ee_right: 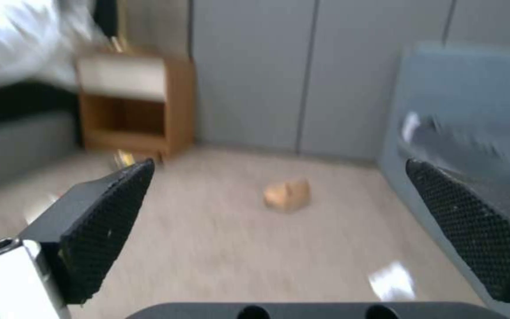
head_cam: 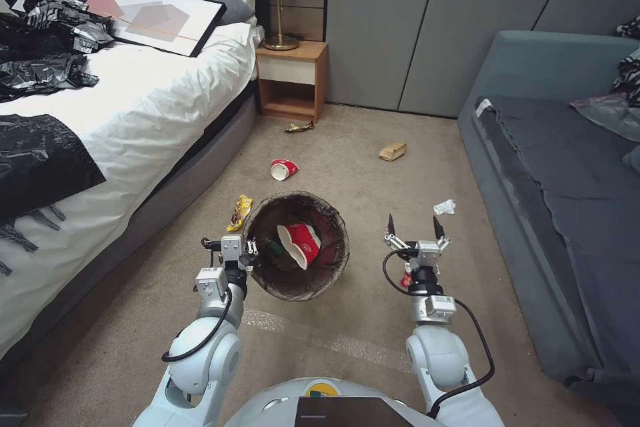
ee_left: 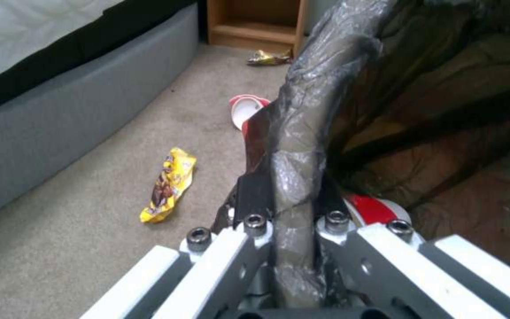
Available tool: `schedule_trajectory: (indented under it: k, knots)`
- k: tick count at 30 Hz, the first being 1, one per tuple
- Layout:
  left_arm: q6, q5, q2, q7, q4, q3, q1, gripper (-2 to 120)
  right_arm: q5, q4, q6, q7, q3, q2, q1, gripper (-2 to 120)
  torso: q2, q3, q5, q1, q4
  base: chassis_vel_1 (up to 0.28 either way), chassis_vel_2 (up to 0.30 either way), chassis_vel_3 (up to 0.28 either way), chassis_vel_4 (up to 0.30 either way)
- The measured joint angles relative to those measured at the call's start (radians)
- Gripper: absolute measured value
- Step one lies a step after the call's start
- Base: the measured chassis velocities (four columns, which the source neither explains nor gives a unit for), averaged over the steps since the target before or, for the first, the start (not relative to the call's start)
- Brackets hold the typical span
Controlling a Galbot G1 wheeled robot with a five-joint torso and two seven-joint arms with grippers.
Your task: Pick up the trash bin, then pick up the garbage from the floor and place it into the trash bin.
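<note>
Trash bin [head_cam: 297, 247], light but with slippery liner, hangs over the carpet, left gripper [ee_left: 293, 208] clamped on its rim. Right gripper [head_cam: 413, 233] hovers wide apart; cardboard piece [head_cam: 393, 151] likely crushes easily.

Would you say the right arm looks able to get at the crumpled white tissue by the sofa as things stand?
Probably yes. The right gripper hangs open, holding nothing, and the tissue lies on bare carpet just ahead of it, with nothing between. The sofa beside it may limit the approach angle.
</note>
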Motion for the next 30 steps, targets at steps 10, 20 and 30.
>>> schedule_trajectory:
  k: [10,20,30]
  knots:
    - [0.000,0.003,-0.002,-0.001,0.007,-0.002,0.000,0,0.066,-0.012,-0.311,0.058,-0.014,-0.020,-0.004,100,0.000,0.000,0.0001,0.000,0.0000,0.000,0.000,0.000,0.000]
    - [0.001,0.004,-0.001,-0.001,0.009,-0.001,-0.001,0,0.156,-0.085,-0.406,0.050,-0.017,-0.036,0.030,100,0.000,0.000,0.0001,0.000,0.0001,0.000,0.000,0.000,0.000]
    - [0.001,0.004,0.001,-0.001,0.009,0.001,-0.002,0,0.196,-0.173,-0.455,0.048,-0.029,-0.036,0.069,100,0.000,0.000,0.0000,0.000,0.0001,0.000,0.000,0.000,0.000]
